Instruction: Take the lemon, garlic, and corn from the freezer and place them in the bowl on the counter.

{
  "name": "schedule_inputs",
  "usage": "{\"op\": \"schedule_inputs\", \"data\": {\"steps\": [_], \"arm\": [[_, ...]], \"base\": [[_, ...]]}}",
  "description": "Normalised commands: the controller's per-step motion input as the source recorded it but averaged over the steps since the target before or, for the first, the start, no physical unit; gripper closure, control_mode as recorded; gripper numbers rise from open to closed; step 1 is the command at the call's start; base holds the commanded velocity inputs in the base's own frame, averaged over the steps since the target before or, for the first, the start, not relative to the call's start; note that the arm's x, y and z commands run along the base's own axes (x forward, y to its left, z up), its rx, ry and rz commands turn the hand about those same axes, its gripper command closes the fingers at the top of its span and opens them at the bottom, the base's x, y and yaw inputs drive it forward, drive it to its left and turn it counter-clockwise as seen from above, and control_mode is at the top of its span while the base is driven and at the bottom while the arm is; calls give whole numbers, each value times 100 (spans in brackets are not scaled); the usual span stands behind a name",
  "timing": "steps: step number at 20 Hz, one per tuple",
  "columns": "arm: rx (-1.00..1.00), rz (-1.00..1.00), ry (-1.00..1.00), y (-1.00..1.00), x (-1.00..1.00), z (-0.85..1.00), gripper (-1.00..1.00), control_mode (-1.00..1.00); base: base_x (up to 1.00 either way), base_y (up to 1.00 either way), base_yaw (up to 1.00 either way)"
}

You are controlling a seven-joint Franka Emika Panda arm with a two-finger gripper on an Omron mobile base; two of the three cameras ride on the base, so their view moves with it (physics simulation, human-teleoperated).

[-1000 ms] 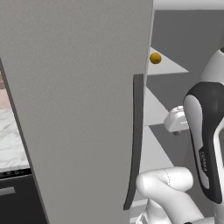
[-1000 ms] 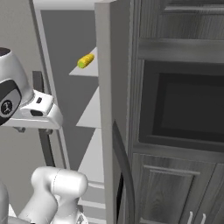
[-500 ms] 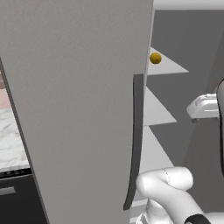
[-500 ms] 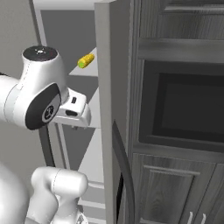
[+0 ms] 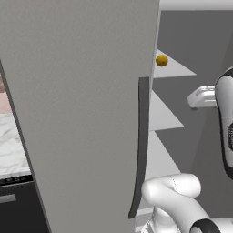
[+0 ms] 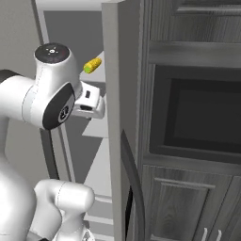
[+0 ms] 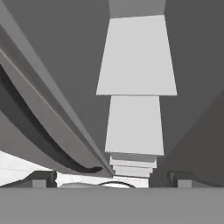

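The freezer (image 5: 82, 100) stands with its grey door swung open, the dark handle (image 5: 141, 145) along the door's edge. On a high inner shelf lies the lemon (image 5: 161, 60); from the other side, the corn (image 6: 92, 65) shows on that high shelf. My gripper (image 7: 113, 183) is open with nothing between its fingers, and it looks down along the stack of pale shelves (image 7: 135, 122). The white hand (image 5: 202, 96) hovers inside the opening, below the lemon's shelf; it also shows just under the corn (image 6: 89, 101). The garlic and the bowl are out of view.
A strip of the marble counter (image 5: 11, 150) shows left of the door, above a dark appliance front (image 5: 18, 209). Dark wood cabinets (image 6: 188, 207) and a built-in oven (image 6: 202, 117) stand right of the freezer. The open door (image 6: 117, 117) is close beside the arm.
The arm has swung towards the freezer opening. The hand has risen and moved in front of the shelves, closer under the corn. The jaws have stayed open.
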Motion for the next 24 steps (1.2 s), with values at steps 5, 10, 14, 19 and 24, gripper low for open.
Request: {"op": "schedule_inputs", "data": {"steps": [5, 10, 14, 19, 24], "arm": [[0, -6, -10, 0, 62, 20, -100, -100], [0, -4, -1, 0, 66, 42, -100, -100], [1, 0, 0, 0, 68, 27, -100, -100], [0, 1, 0, 3, 58, 2, -100, -100], [0, 0, 0, 0, 55, 0, -100, -100]], "base": [[0, 0, 0], [0, 0, 0], [0, 0, 0], [0, 0, 0], [0, 0, 0]]}}
